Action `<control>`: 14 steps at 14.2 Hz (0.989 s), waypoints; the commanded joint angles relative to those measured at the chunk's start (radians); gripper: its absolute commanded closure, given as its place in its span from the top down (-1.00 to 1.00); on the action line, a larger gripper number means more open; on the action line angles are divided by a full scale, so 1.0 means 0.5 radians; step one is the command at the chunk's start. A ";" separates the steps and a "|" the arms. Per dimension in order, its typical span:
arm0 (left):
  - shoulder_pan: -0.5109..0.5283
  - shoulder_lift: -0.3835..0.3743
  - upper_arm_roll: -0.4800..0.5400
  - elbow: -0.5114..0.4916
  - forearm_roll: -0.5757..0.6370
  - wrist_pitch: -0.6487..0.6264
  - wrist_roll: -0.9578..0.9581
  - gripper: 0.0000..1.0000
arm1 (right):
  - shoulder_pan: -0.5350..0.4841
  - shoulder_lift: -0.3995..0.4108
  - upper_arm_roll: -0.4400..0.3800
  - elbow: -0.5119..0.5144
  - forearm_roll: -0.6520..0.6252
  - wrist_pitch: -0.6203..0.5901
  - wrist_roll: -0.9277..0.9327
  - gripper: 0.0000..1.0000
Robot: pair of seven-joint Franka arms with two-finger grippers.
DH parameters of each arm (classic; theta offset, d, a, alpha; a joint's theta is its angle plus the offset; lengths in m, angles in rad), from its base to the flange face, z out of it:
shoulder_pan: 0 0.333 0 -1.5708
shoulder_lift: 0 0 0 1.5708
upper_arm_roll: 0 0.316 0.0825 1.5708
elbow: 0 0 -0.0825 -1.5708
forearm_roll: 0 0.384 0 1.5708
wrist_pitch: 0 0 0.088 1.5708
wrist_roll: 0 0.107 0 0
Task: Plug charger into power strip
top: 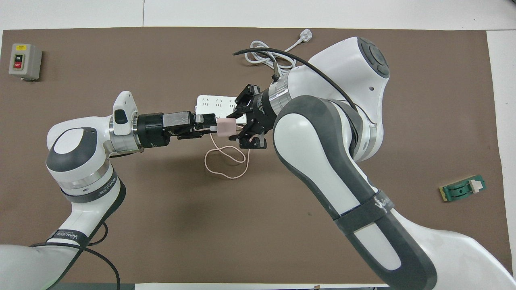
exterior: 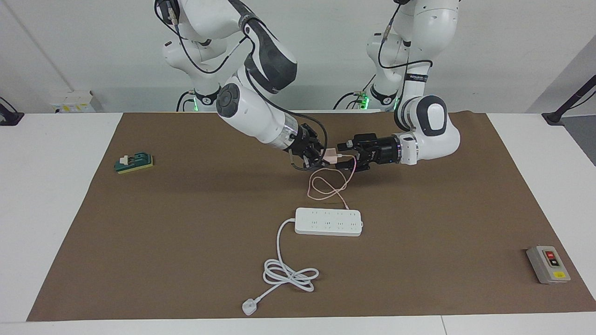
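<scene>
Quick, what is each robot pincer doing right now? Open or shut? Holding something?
Right pincer: shut on the pink charger, up in the air.
Left pincer: open, right at the charger's cable end, not gripping it.
</scene>
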 commanded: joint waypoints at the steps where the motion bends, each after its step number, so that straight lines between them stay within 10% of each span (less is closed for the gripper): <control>1: -0.055 -0.025 0.036 -0.038 0.007 0.026 0.041 1.00 | 0.000 0.010 -0.001 0.021 -0.043 -0.002 0.037 -1.00; 14: -0.126 -0.081 0.061 -0.118 0.004 0.072 0.069 1.00 | -0.006 0.010 -0.001 0.018 -0.053 -0.002 0.034 -1.00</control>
